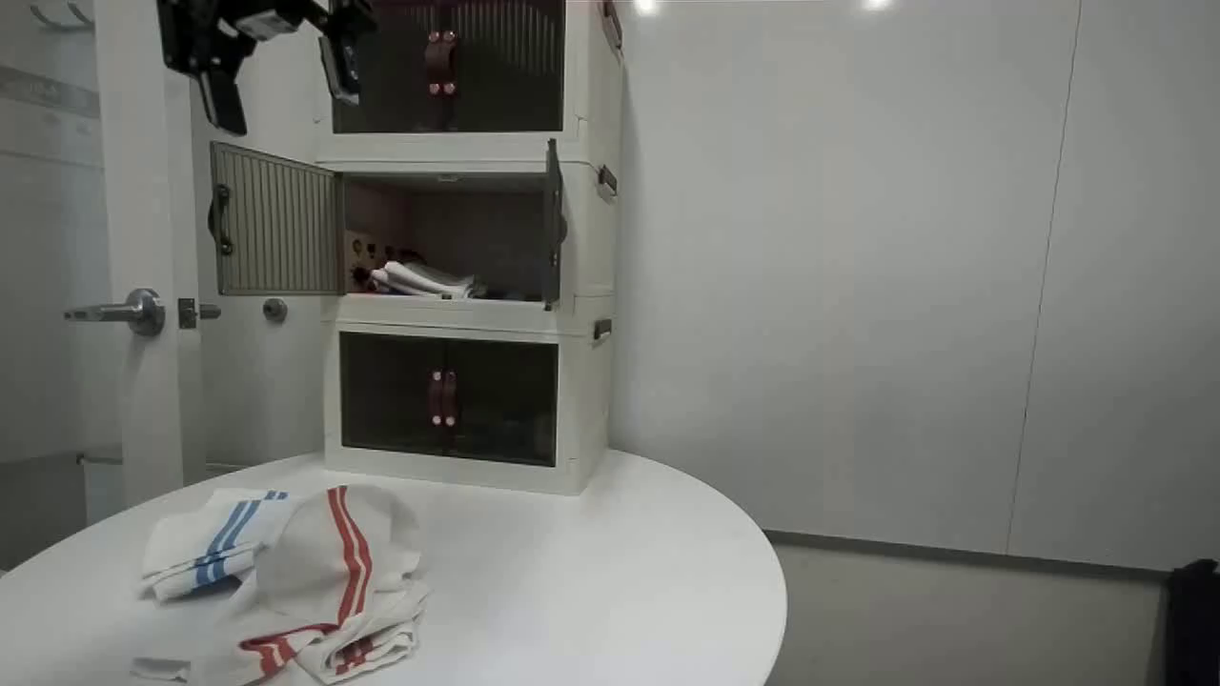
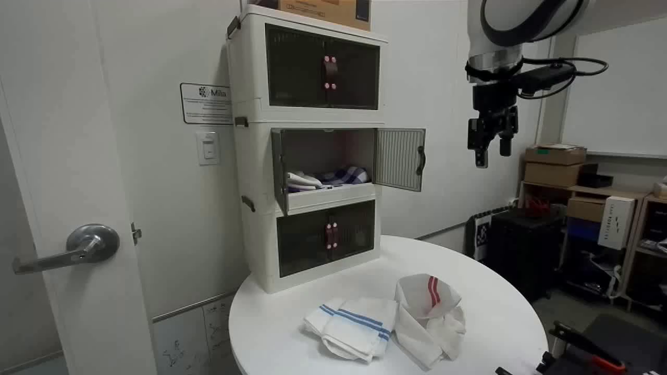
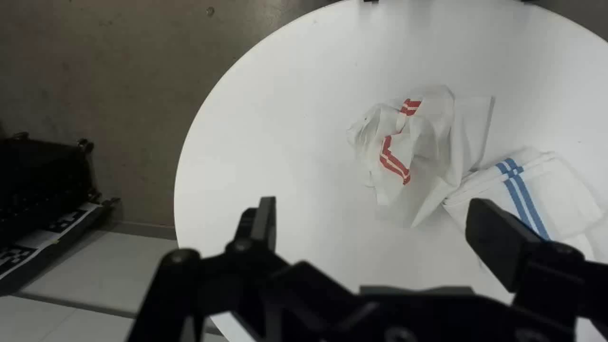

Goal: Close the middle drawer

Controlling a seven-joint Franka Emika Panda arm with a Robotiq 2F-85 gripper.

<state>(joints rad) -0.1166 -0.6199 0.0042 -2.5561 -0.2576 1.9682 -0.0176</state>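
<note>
The middle drawer is the centre unit of a three-tier white cabinet. Both of its grey side-hinged doors stand open. In an exterior view one door (image 1: 276,224) is swung out to the left and the other (image 1: 553,224) is nearly edge-on. In an exterior view these doors show at the right (image 2: 400,159) and left (image 2: 280,172). Folded cloths (image 1: 424,281) lie inside. My gripper (image 1: 286,114) (image 2: 493,159) hangs open and empty, about level with the doors and apart from the cabinet. In the wrist view the spread fingers (image 3: 370,209) are above the table; the drawer is out of view.
The top unit (image 2: 323,67) and bottom unit (image 2: 325,239) have dark closed doors. The cabinet stands on a round white table (image 1: 667,572). A red-striped towel (image 1: 334,562) and a blue-striped towel (image 2: 359,325) lie in front. A cardboard box (image 2: 328,13) sits on top.
</note>
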